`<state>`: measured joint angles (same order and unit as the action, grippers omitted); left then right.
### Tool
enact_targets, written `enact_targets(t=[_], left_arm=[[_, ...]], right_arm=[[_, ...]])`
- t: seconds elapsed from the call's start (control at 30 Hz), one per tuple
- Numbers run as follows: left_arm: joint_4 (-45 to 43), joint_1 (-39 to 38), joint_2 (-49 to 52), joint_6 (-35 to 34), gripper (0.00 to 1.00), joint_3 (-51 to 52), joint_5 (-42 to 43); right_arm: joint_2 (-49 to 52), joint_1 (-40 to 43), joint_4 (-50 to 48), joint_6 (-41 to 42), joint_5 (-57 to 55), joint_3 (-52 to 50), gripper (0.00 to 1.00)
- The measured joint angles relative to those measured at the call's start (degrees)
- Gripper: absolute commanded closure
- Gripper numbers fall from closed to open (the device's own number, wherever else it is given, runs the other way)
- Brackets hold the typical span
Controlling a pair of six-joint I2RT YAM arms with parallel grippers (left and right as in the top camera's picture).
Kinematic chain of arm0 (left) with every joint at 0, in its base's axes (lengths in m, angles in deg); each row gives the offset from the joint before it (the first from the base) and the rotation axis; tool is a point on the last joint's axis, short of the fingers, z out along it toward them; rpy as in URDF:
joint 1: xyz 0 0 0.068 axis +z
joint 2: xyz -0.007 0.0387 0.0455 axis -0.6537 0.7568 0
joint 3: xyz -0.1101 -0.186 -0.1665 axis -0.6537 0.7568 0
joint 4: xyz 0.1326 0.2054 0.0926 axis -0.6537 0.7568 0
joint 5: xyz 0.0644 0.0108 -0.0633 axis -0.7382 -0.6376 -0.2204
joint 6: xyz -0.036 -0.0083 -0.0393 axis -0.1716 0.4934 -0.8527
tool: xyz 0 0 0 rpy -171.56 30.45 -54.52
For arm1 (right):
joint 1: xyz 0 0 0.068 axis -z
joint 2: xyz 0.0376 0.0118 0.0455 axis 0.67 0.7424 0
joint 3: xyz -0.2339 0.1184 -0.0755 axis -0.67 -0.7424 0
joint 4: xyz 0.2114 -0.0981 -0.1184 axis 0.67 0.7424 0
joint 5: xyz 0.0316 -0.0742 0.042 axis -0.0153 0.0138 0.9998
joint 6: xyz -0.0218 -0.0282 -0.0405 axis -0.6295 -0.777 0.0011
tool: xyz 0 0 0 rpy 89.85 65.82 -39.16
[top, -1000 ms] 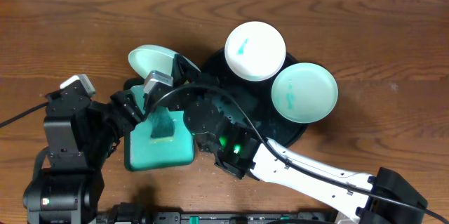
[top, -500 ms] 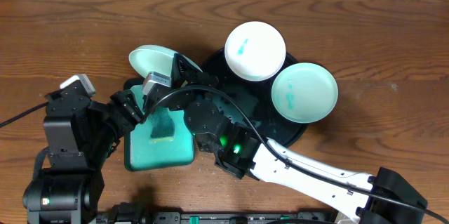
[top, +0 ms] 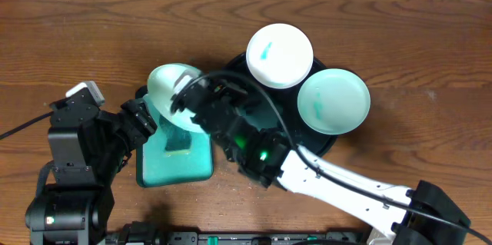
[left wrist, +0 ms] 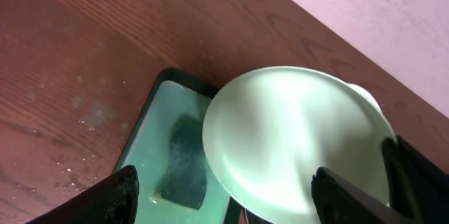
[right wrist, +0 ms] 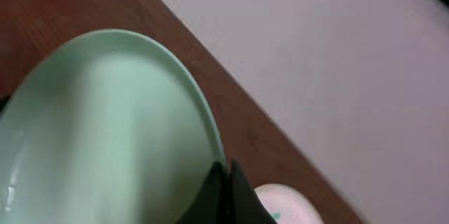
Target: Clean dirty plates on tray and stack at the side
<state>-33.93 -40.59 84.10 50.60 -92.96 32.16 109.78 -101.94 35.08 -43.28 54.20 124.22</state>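
Note:
My right gripper (top: 187, 94) is shut on the rim of a pale mint green plate (top: 167, 85) and holds it tilted above the teal sponge tray (top: 192, 164). In the right wrist view the jaws (right wrist: 226, 175) pinch the plate's edge (right wrist: 105, 133). In the left wrist view the plate (left wrist: 295, 140) hangs over the sponge tray (left wrist: 151, 140). My left gripper (top: 144, 122) is open and empty beside the sponge tray, its fingers wide apart (left wrist: 231, 206). A white plate (top: 279, 54) and a second mint plate (top: 334, 101), both with teal smears, rest on the black tray (top: 321, 144).
A dark sponge (top: 178, 139) lies in the sponge tray; it also shows in the left wrist view (left wrist: 184, 161). The right arm stretches from the front right across the black tray. Water drops speckle the wooden table (left wrist: 84, 119) left of the sponge tray.
The right gripper has lowered and tilted the mint plate, bringing it nearer over the sponge tray. The left arm has not moved.

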Motion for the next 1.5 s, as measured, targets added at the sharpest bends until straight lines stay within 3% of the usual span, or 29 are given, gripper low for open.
enact_targets(t=[0.17, 0.37, 0.8, 1.17, 1.33, 1.43, 1.47, 1.5], left_arm=[[0.0, 0.0, 0.0, 0.0, 0.21, 0.0, 0.0], [0.0, 0.0, 0.0, 0.0, 0.21, 0.0, 0.0], [0.0, 0.0, 0.0, 0.0, 0.21, 0.0, 0.0], [0.0, 0.0, 0.0, 0.0, 0.21, 0.0, 0.0], [0.0, 0.0, 0.0, 0.0, 0.21, 0.0, 0.0], [0.0, 0.0, 0.0, 0.0, 0.21, 0.0, 0.0], [0.0, 0.0, 0.0, 0.0, 0.21, 0.0, 0.0], [0.0, 0.0, 0.0, 0.0, 0.21, 0.0, 0.0]], right_arm=[[0.0, 1.1, 0.2, 6.0, 1.8, 0.0, 0.99], [0.0, 0.9, -1.2, 4.0, 2.8, 0.0, 0.99], [-0.2, -5.6, -22.4, -31.4, -0.3, -0.1, 0.99], [-0.2, -6.3, -22.4, -37.9, -1.6, -0.1, 0.99], [-0.2, -6.0, -21.5, -34.4, -2.9, -0.1, 0.99], [-0.3, -3.6, -12.8, -20.4, -2.9, 0.2, 0.99], [-0.3, -2.0, -8.2, -13.8, -1.7, 0.3, 0.99], [-0.2, 1.9, -2.6, -2.0, 0.9, 0.0, 0.99]])
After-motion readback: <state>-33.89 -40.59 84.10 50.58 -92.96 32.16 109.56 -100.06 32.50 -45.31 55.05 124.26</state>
